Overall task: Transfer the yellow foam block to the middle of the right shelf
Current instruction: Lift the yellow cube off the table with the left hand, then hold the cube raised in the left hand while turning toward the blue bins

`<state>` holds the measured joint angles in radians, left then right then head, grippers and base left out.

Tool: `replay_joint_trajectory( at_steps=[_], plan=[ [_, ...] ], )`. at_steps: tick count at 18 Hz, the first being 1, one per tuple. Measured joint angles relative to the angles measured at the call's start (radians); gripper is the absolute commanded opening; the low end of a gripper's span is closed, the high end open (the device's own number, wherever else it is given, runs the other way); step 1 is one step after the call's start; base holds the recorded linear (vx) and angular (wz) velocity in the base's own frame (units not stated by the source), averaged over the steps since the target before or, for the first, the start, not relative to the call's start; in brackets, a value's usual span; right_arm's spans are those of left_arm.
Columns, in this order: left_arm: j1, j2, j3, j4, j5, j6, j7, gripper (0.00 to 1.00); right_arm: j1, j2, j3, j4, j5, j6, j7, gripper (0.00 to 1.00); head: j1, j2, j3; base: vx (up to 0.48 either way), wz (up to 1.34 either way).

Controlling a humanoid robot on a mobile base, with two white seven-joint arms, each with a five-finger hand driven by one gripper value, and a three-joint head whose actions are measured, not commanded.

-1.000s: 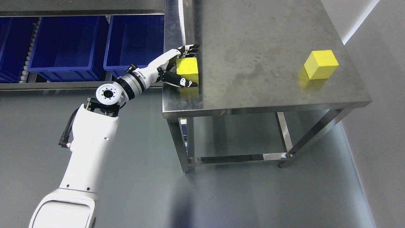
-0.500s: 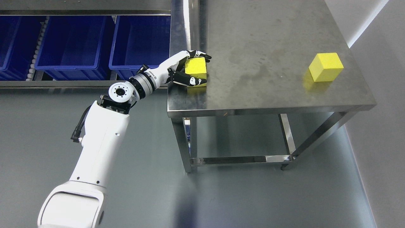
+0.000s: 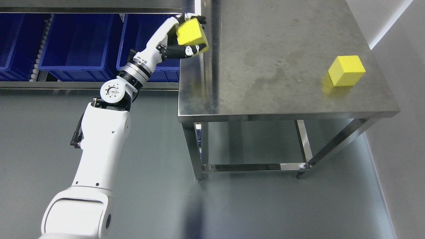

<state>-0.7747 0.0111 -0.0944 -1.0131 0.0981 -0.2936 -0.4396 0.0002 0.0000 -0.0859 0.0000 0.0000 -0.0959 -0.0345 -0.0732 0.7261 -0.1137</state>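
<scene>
— Foam, operator: that yellow foam block [image 3: 191, 32] looked light and squashy, so you wanted opposite flat faces, gently.

— And your left hand [image 3: 181, 36]?

— It had fingers and thumb wrapped round the block, aloft just off the steel table [image 3: 282, 49], blue bins [image 3: 71, 39] beyond.
</scene>
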Motion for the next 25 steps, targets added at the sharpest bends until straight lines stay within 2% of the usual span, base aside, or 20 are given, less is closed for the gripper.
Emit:
replay_joint_trajectory(
  at_steps=[3,6,14,25],
  plan=[
    [0.000,-0.003,0.024,-0.031,0.094,-0.036,0.157,0.44,0.000,0.000,0.000,0.000,0.000,0.000,0.000,1.00,0.0000,0.000,0.000,0.015,0.46],
    [0.029,-0.005,0.042,-0.058,0.146,-0.044,0.241,0.44,0.000,0.000,0.000,0.000,0.000,0.000,0.000,1.00,0.0000,0.000,0.000,0.028,0.82],
    [0.149,-0.008,0.081,-0.172,0.199,0.131,0.346,0.44,-0.001,0.000,0.000,0.000,0.000,0.000,0.000,1.00,0.0000,0.000,0.000,0.079,1.09],
    [0.239,-0.010,0.129,-0.279,0.211,0.154,0.364,0.45,0.000,0.000,0.000,0.000,0.000,0.000,0.000,1.00,0.0000,0.000,0.000,0.112,0.63]
  ],
)
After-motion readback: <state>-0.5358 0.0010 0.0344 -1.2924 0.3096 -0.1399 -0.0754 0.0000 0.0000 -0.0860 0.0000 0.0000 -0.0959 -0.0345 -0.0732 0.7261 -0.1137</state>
